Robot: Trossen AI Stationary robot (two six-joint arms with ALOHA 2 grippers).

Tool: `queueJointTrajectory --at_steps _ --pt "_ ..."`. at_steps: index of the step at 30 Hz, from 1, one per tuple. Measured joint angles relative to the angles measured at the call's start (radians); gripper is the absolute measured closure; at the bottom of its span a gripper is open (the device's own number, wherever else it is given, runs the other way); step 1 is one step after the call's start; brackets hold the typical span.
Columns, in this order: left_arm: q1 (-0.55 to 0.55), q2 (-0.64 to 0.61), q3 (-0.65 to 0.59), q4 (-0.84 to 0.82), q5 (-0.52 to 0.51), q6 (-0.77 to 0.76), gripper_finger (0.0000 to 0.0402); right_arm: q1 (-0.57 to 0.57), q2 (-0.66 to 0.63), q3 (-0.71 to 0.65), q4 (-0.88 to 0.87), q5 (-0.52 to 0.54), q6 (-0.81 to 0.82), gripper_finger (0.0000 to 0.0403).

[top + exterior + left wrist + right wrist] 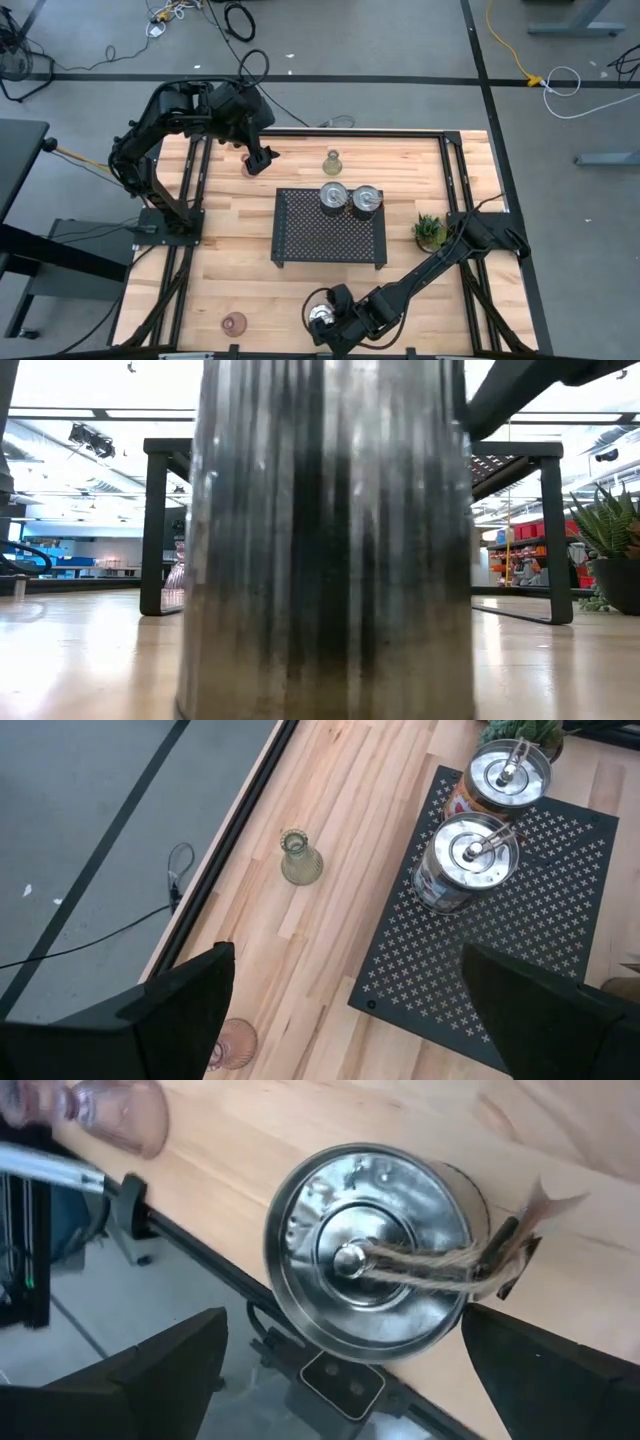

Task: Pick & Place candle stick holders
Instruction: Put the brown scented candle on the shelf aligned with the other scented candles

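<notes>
A silver candle stick holder (365, 1265) with a twine loop and paper tag stands on its base at the table's near edge (320, 313). My right gripper (345, 1370) hovers over it, open, one finger on either side and apart from it. Two more silver holders (334, 195) (367, 200) stand on the black perforated tray (330, 245). An olive-green glass holder (332, 162) stands behind the tray. One pink glass holder (234, 323) is near the front edge. Another (235, 1042) sits under my left gripper (262, 160), which is open and raised.
A small spiky potted plant (430, 232) stands right of the tray. The tray rests on dark legs (155, 530) above the wood. The silver holder (325, 540) at the near edge fills the low view. Bare wood lies left of the tray.
</notes>
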Motion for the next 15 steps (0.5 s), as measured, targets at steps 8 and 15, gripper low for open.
queueJointTrajectory --at_steps 8,15 --pt "0.000 0.000 0.000 0.000 0.000 -0.001 0.0012 -0.003 0.000 0.000 0.043 0.002 -0.051 0.0003" --pt "0.000 0.000 0.000 0.000 0.001 -0.001 0.0012 -0.007 0.000 0.000 0.023 0.011 -0.010 0.0003"
